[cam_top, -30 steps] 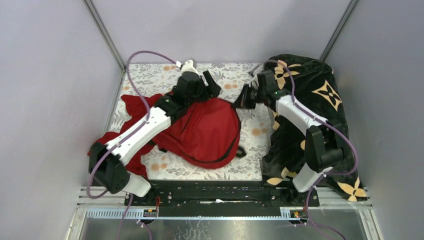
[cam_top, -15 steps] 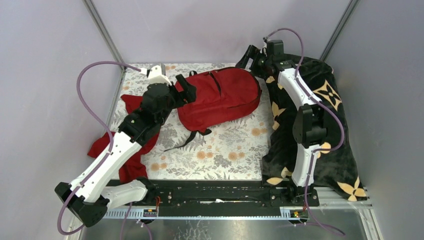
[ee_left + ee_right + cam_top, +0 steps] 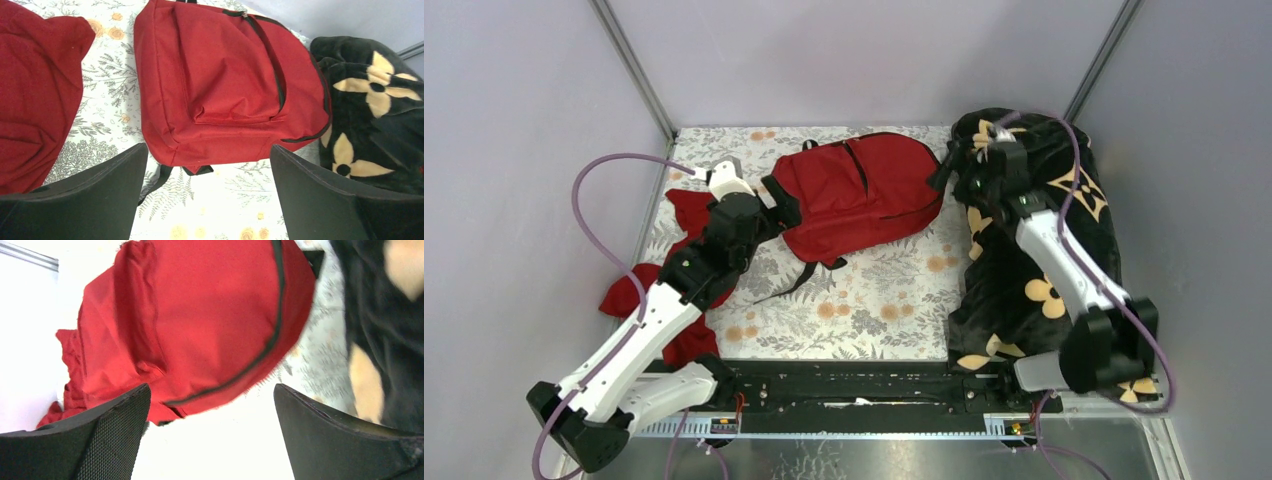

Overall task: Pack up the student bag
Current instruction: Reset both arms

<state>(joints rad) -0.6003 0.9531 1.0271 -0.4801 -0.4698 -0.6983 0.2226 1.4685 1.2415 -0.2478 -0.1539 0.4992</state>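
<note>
The left tool (image 3: 207, 149) has its jaws apart and empty, just off the strap end of the student bag (image 3: 864, 195). The right tool (image 3: 211, 387) is also spread wide, holding nothing, at the bag's rounded end. The bag lies front pocket up along the far edge of the counter (image 3: 874, 310), between the two tools, and its pocket zipper looks partly open.

With neither tool gripping the bag, a tug on a zipper would likely drag the whole bag instead of opening it. The loose strap trailing toward the near edge could also snag a finger.

The top view shows the red cloth (image 3: 624, 295) partly under the left arm and the black blanket (image 3: 1084, 200) heaped along the right edge. The left wrist view alone shows the pocket seam and zipper pull. The right wrist view is blurred and washed out.
</note>
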